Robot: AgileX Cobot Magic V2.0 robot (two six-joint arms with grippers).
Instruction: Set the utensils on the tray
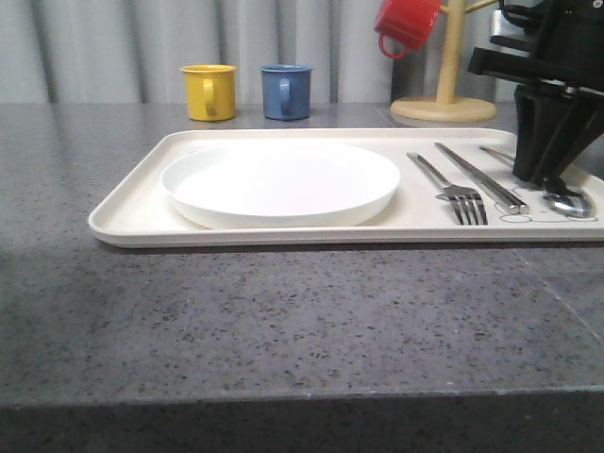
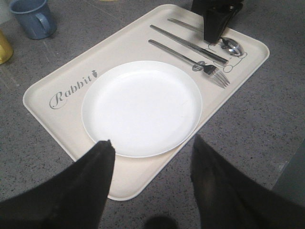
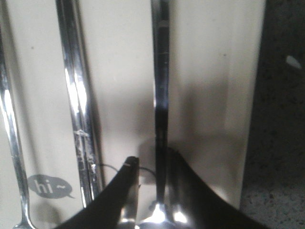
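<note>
Partly hidden spoon (image 1: 569, 201) under right end effector (image 1: 545, 179)

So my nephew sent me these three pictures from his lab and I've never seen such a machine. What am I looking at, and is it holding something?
It is a robot with two arms, each ending in a two-fingered hand. One picture looks forward over a grey table; the other two come from cameras on the wrists. On the table lies a cream tray holding a white plate, then a fork, a knife and a spoon side by side. Behind it stand a yellow mug and a blue mug; a red mug hangs on a wooden stand. The right hand is down at the spoon, its fingers either side of the handle. The left hand hovers open, holding nothing.
</note>
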